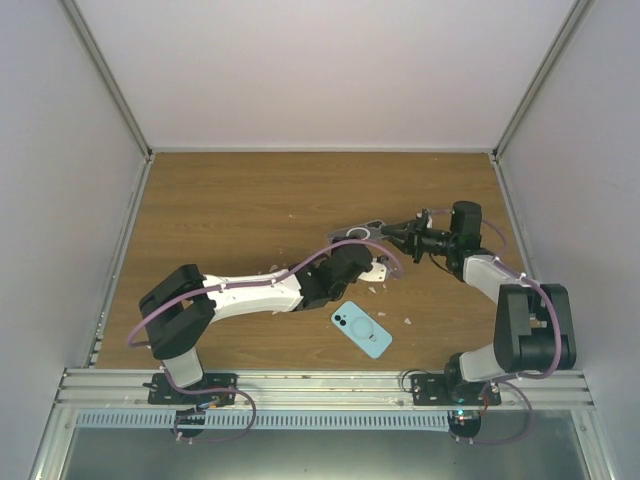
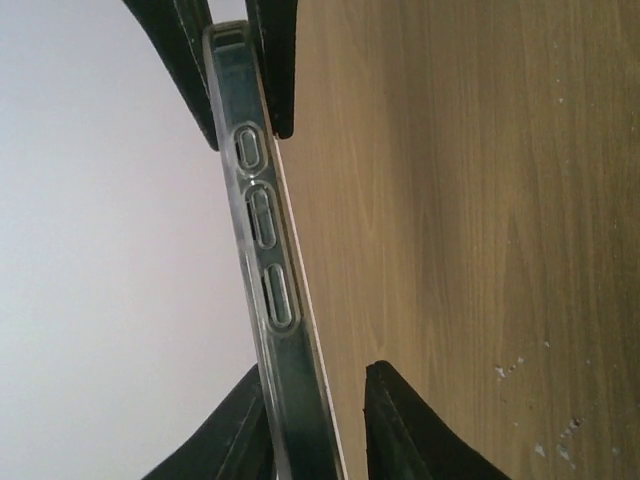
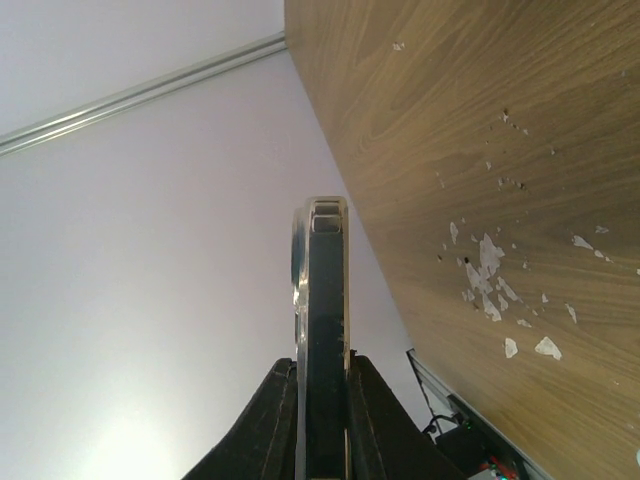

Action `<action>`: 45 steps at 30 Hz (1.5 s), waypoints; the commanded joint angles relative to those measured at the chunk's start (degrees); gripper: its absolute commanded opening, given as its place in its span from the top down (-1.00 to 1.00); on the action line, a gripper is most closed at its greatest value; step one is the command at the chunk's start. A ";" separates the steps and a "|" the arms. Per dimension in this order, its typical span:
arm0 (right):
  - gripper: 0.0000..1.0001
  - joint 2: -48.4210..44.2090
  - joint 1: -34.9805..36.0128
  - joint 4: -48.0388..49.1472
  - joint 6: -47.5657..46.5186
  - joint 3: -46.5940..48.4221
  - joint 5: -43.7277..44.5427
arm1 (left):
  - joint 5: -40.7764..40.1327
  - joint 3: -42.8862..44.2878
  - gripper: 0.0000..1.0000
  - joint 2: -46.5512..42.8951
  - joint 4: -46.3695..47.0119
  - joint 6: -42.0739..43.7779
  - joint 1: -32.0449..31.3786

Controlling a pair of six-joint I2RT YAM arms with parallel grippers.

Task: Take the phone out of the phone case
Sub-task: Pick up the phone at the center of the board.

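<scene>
2 claws of mine meet on the clear phone case (image 1: 358, 233), which hangs above the middle of the wooden table (image 1: 230, 210), a little right of centre. My right claw (image 1: 395, 236) comes in from the right and has it pinched. From the right wrist, the case stands edge-on and upright, with my 2 black fingers (image 3: 275, 420) pressed against its 2 flat faces at the bottom of the view.

My left claw (image 1: 372, 255) reaches in from the near left and straddles the same case. From the left wrist, the case runs as a thin strip with 3 oval button cut-outs along its edge. 1 of my left fingers (image 2: 400, 420) sits just beside it with a sliver of wood showing between them, while the other lies against it. Whether that claw is truly clamping, I cannot tell. At the top of that view, the right claw's 2 dark fingers grip the far end of the case.

1 light blue phone (image 1: 361, 329) lies flat on the table, out of the case, with its camera end pointing to the far left. It sits near the front edge, between my 2 arms and apart from both claws. White flecks (image 3: 487, 262) are scattered on the wood close by.
</scene>
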 commanded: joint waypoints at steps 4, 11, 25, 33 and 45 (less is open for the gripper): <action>0.91 -1.94 -0.18 1.36 0.80 0.24 -1.93 | -1.13 -0.72 0.78 0.20 5.12 1.31 -0.64; -0.11 -0.87 -2.61 -4.56 -7.13 6.62 -1.14 | 1.69 3.47 1.00 -0.02 0.69 -1.22 1.71; -0.99 0.43 -7.59 -11.01 -24.39 22.14 1.38 | 17.63 25.67 1.00 1.83 -23.93 -22.46 10.98; -0.99 -0.49 -7.65 -10.52 -37.45 27.74 3.97 | 34.97 35.54 1.00 1.47 -31.48 -39.37 19.49; -0.99 0.83 -6.84 1.07 -38.09 30.67 3.98 | 64.36 36.56 1.00 -2.84 -26.17 -60.92 33.60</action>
